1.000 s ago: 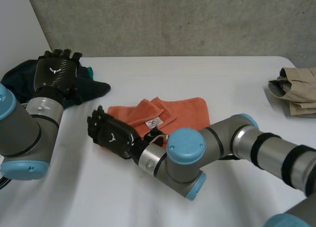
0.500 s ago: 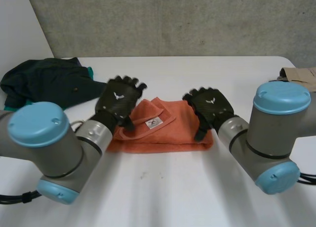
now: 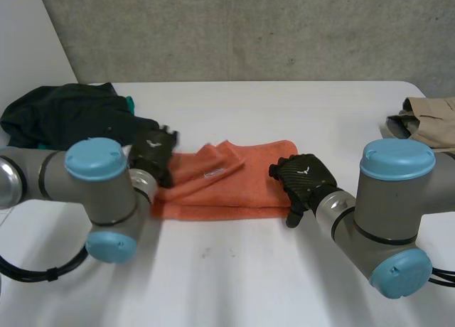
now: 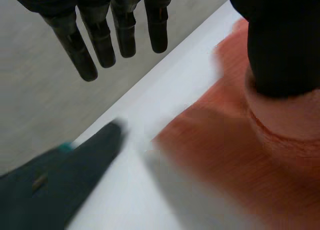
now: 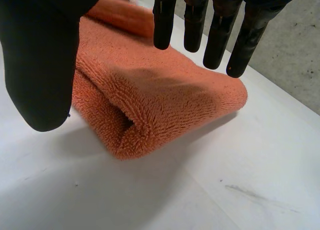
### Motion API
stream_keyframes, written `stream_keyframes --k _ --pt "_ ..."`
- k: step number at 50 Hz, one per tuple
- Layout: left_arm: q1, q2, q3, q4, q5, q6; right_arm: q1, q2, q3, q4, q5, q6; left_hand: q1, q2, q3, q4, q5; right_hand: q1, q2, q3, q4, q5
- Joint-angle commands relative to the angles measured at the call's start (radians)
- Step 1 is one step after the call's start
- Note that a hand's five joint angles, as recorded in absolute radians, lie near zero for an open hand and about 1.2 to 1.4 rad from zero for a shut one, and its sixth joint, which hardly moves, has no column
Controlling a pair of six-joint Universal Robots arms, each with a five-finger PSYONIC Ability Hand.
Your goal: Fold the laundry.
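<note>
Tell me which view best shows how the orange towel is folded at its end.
The right wrist view: the orange towel shows its doubled layers and rolled fold end-on, under the right hand. The head view gives its outline from above; the left wrist view a patch beside the left hand.

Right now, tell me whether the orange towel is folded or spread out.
Folded. The orange towel lies doubled on the table; the right wrist view shows two layers meeting at a rounded fold.

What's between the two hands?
The folded orange towel lies between the left hand and the right hand, as the head view shows.
</note>
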Motion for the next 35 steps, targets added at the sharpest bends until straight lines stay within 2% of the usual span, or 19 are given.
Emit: stream_keyframes --k 1,5,12,18,25,35 --pt "0.062 0.026 -0.015 -0.002 -0.058 0.001 0.0 -0.002 0.001 0.0 0.0 -0.001 0.011 0.012 0.013 0.013 0.006 0.137 0.1 0.084 0.087 0.084" --pt "0.027 0.087 -0.069 0.003 -0.004 -0.024 0.0 -0.001 0.001 0.001 0.0 -0.001 -0.013 -0.012 -0.01 -0.011 -0.018 0.137 0.1 0.084 0.087 0.084" --pt "-0.02 0.177 -0.133 0.026 0.001 -0.025 0.0 0.001 0.004 0.0 0.0 -0.003 -0.025 -0.023 -0.022 -0.023 -0.029 0.137 0.1 0.084 0.087 0.084" --pt "-0.049 0.226 -0.175 0.031 0.053 -0.024 0.0 0.003 0.004 0.0 0.0 -0.003 -0.025 -0.023 -0.022 -0.023 -0.029 0.137 0.1 0.084 0.087 0.084" --pt "-0.067 0.185 -0.161 0.029 0.14 -0.018 0.0 0.006 0.005 -0.002 0.0 -0.016 -0.019 -0.018 -0.016 -0.017 -0.023 0.137 0.1 0.084 0.087 0.084" --pt "-0.053 -0.012 0.012 0.017 0.128 -0.011 0.0 0.019 0.012 -0.002 0.002 -0.062 0.008 0.009 0.01 0.009 0.003 0.143 0.106 0.09 0.093 0.09"
